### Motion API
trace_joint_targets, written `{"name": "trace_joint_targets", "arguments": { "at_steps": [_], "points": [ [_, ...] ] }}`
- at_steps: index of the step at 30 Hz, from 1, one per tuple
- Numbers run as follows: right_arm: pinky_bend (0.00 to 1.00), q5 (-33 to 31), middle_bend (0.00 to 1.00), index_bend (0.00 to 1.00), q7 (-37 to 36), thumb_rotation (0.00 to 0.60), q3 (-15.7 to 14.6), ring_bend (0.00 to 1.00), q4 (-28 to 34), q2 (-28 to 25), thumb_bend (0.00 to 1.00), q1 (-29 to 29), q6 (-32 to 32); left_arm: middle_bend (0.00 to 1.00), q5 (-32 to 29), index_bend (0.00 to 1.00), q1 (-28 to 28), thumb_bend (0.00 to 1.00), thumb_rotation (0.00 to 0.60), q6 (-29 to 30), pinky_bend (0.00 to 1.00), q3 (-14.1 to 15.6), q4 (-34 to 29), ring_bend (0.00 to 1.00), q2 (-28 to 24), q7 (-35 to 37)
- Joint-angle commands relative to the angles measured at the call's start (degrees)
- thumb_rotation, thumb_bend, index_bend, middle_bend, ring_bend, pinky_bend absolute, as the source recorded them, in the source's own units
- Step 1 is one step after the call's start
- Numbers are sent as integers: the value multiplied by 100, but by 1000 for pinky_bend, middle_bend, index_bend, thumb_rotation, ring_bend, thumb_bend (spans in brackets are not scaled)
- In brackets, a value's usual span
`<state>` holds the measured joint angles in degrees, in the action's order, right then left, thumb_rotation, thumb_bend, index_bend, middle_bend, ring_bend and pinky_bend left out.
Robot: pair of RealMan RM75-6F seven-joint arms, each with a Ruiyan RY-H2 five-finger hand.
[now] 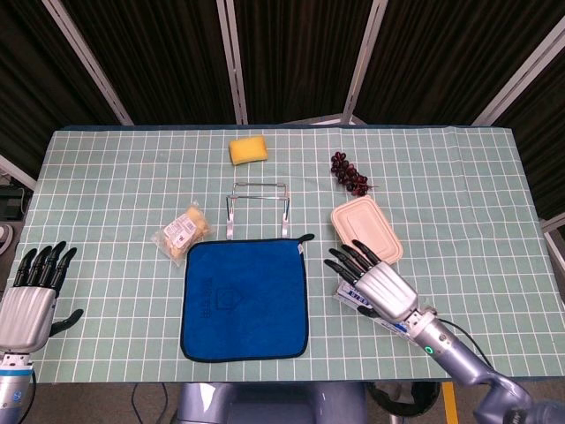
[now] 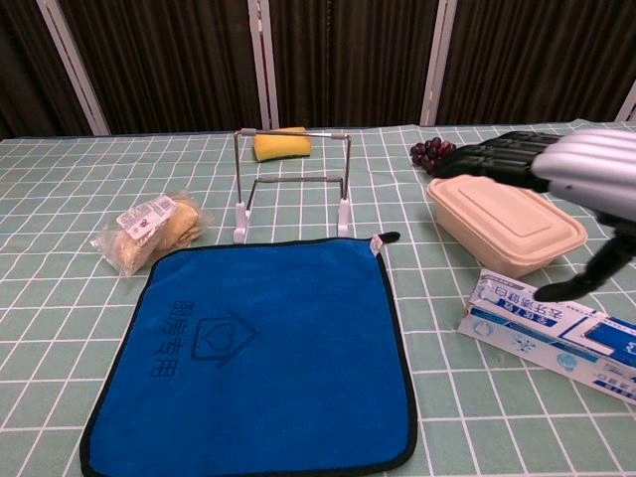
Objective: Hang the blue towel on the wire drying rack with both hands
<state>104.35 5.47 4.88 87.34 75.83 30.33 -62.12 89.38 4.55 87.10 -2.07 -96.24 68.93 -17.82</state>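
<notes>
We see the towel (image 1: 244, 299) flat on the green checked tablecloth (image 1: 106, 177), dark curtains (image 1: 168, 53) behind; both the right hand (image 1: 375, 284) and the left hand (image 1: 31, 296) have fingers apart, empty.

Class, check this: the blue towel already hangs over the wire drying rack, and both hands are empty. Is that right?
Not quite. The head view shows the blue towel lying flat on the table in front of the wire drying rack, not hanging over it. The left hand and right hand are indeed empty.
</notes>
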Motion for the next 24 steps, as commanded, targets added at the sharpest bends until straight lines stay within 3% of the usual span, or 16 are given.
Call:
{"name": "trace_joint_targets", "arguments": {
  "at_steps": [1,8,24],
  "points": [
    [0,253,0,0,-298,600,29,0,-515,374,0,488,335,0,-47,0,15,0,600,-36,0,-12,18,0,21,-41],
    [0,406,0,0,-641,600,-70,0,-1567,1082,0,1051,384,0,-225,0,98,0,600,-189,0,-70,11,0,78,-102],
    [0,151,0,0,-316,600,-323,0,-2267,1786,0,1410,496,0,-314,0,196,0,600,-306,0,-70,-11,0,108,-165]
  ]
}}
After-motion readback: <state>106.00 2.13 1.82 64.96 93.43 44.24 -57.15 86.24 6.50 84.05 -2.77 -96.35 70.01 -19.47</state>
